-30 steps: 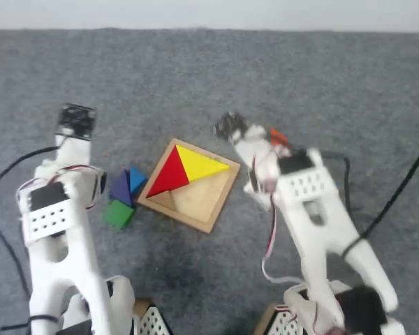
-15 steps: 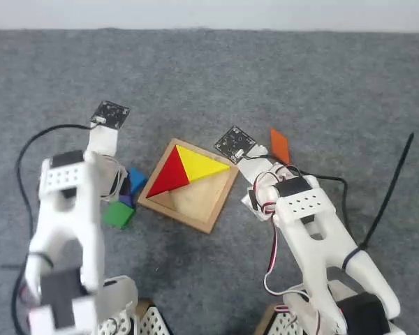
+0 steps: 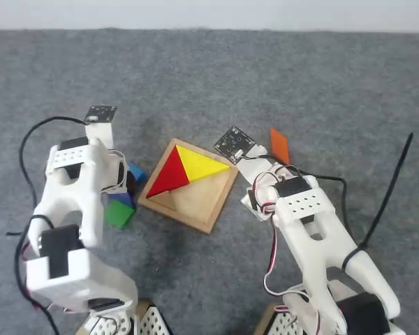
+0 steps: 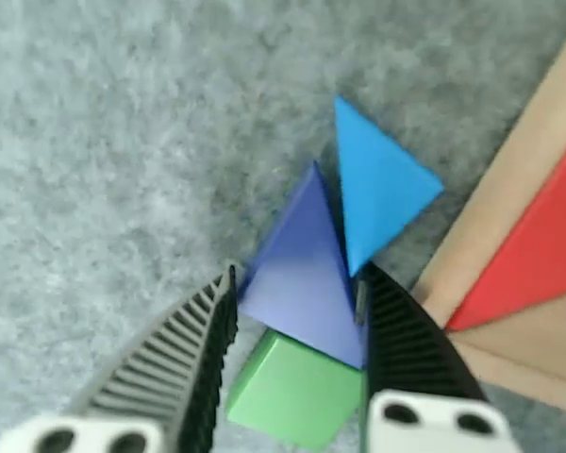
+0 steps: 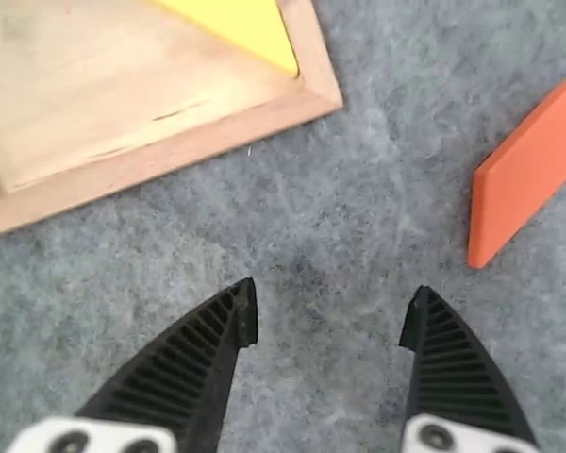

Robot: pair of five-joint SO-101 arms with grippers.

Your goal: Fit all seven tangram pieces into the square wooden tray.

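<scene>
The square wooden tray (image 3: 208,222) lies mid-table and holds a red triangle (image 3: 169,174) and a yellow triangle (image 3: 199,164). Just left of it sit a light blue triangle (image 4: 377,184), a purple triangle (image 4: 297,269) and a green square (image 4: 297,392), all touching. My left gripper (image 4: 297,278) is open, with one finger on each side of the purple triangle. My right gripper (image 5: 332,291) is open over bare carpet beside the tray's right corner (image 5: 311,90). An orange parallelogram (image 5: 524,175) lies just past it, flat on the carpet.
Grey carpet covers the whole table. The tray's lower half (image 3: 195,199) is bare wood but for a small wood-coloured triangle at its left. Black cables (image 3: 391,195) trail off the arms at both sides. Open carpet lies beyond the tray toward the far edge.
The left arm has swung in toward the tray and come down over the blue and purple triangles. The right arm shifted slightly off the orange piece, then held still.
</scene>
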